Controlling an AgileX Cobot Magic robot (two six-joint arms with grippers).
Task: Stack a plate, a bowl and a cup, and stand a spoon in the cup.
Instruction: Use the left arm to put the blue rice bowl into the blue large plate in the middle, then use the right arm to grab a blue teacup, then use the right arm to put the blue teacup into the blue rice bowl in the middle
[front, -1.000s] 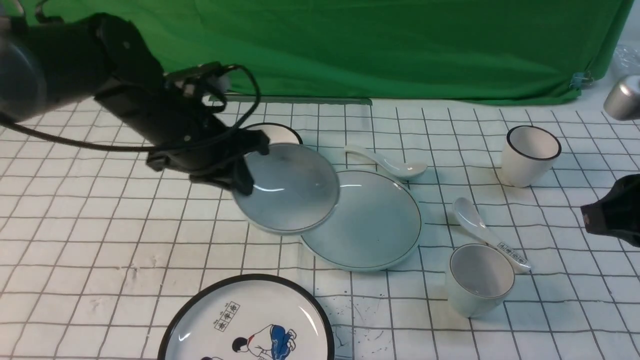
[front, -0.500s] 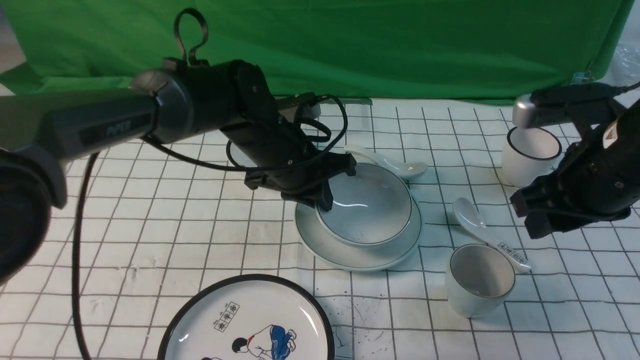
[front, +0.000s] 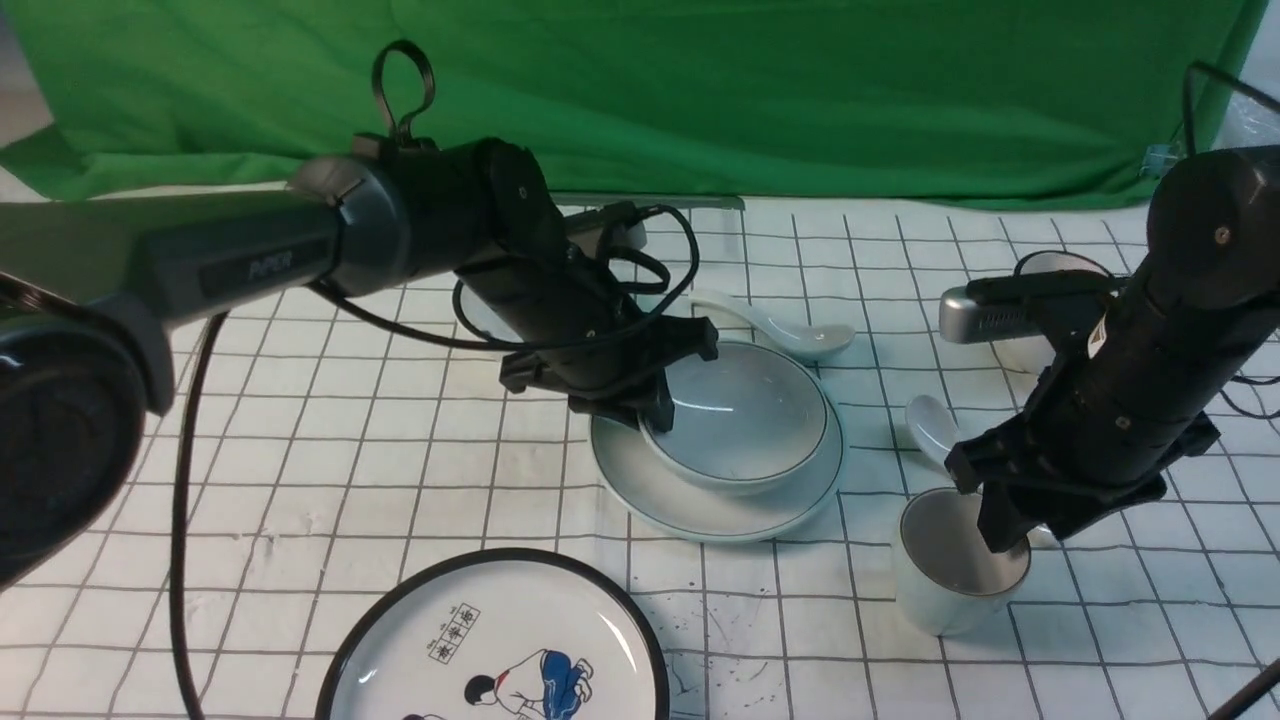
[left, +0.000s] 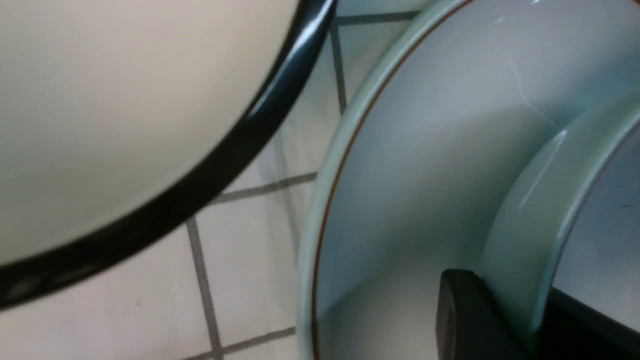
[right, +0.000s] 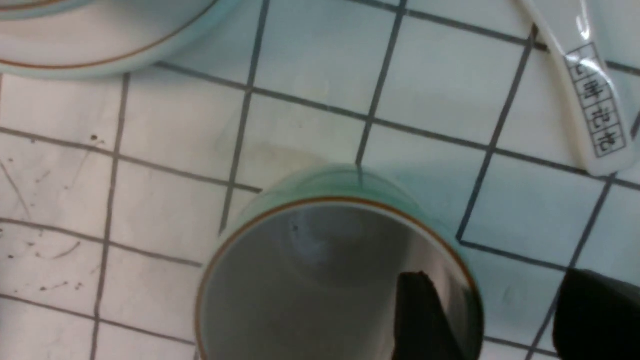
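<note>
- Count: two plates, two bowls, two cups and two spoons, all on the gridded table (front: 250, 450), with a green cloth (front: 800, 100) across the top of the frame.
- Bottom, left of centre: the cartoon plate (front: 560, 610), black-rimmed and cut by the lower edge, lies well apart from the other ware.
- Left to centre: the left arm crosses the frame and hides most of the black-rimmed bowl (left: 125, 100). The left wrist view shows this bowl near the plate, with bare table between them.
- Centre: the plate (front: 700, 500) lies flat on the table and the bowl (front: 750, 420) sits upright in it.
- The left hand (front: 652, 408) is opening at the bowl's left rim, with one finger (left: 465, 320) outside the wall and the other inside.
- Above the bowl, slightly right: the spoon (front: 790, 330) lies on the table close behind the plate's far rim, scoop end to the right. The left hand is close to its handle end.
- Right of centre: the labelled spoon (front: 930, 420) lies between the plate and the right arm, which covers much of its handle.
- Lower right: the cup (front: 945, 590) stands upright on the table, right of the plate and apart from it.
- The right hand (front: 1035, 525) sits at the cup's rim, spread open. One finger (right: 420, 320) dips inside the cup; the other stands outside, with a gap to the wall.
- Upper right: the black-rimmed cup (front: 1065, 265) shows only part of its rim behind the right arm.
</note>
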